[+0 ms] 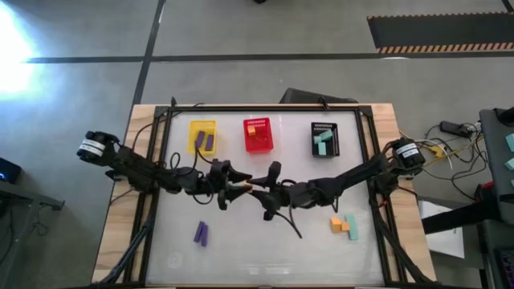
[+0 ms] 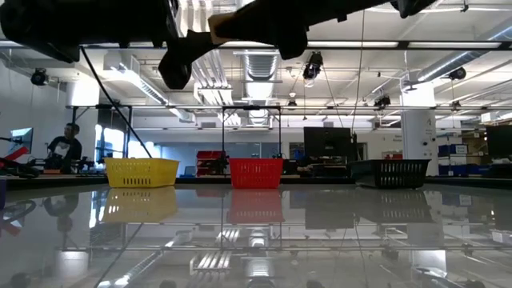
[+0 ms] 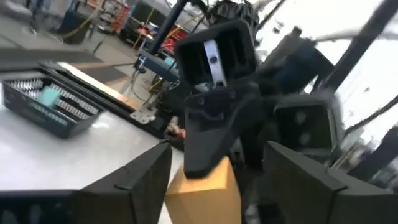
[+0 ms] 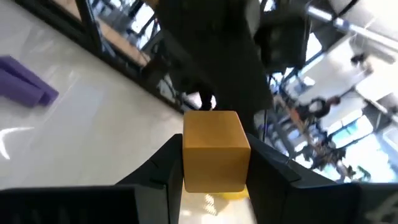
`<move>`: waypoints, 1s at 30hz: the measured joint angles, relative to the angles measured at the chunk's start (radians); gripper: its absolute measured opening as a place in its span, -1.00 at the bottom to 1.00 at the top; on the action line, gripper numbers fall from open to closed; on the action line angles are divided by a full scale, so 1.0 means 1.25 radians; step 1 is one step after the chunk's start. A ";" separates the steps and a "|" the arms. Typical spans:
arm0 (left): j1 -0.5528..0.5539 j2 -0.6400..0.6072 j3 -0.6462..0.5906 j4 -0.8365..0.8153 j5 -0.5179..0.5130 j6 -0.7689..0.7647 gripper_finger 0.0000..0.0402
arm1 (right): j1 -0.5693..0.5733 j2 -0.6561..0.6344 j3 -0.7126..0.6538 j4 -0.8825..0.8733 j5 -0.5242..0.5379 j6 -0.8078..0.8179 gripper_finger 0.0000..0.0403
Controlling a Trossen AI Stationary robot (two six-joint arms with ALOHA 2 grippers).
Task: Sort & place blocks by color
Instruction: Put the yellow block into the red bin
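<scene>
My right pincer (image 4: 214, 163) is clamped on an orange cube (image 4: 213, 149), held above the middle of the counter (image 1: 257, 241). My left pincer (image 3: 211, 186) meets it nose to nose, fingers spread wide on either side of that cube without gripping. A purple pair (image 1: 201, 234) lies toward the near-left corner; orange (image 1: 336, 225) and teal blocks (image 1: 348, 226) sit toward the near-right corner. Along the far edge stand the yellow basket (image 1: 201, 136) with purple pieces, the red basket (image 1: 258, 135) with orange, the black basket (image 1: 324, 139) with teal. Between the near clusters I see bare surface.
</scene>
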State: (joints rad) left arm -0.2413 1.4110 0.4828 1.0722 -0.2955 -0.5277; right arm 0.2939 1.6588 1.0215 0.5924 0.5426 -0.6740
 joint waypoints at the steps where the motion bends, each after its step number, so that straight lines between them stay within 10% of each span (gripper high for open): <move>1: 0.000 -0.003 0.000 -0.012 0.000 0.030 0.23 | 0.000 -0.001 0.009 -0.023 0.013 0.018 -0.41; 14: 0.010 -0.198 -0.002 -0.490 -0.075 0.236 0.35 | -0.112 -0.033 0.220 -0.642 0.036 0.349 -0.41; 24: 0.010 -0.347 -0.002 -0.691 -0.211 0.244 0.35 | -0.439 0.036 0.324 -0.709 -0.356 0.525 -0.41; 30: 0.010 -0.357 -0.002 -0.705 -0.211 0.261 0.35 | -0.581 0.148 0.374 -0.730 -0.396 0.554 -0.41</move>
State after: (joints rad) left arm -0.2283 0.9653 0.4801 0.1910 -0.5594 -0.2011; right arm -0.4321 1.8443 1.4884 -0.3205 0.0475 0.0184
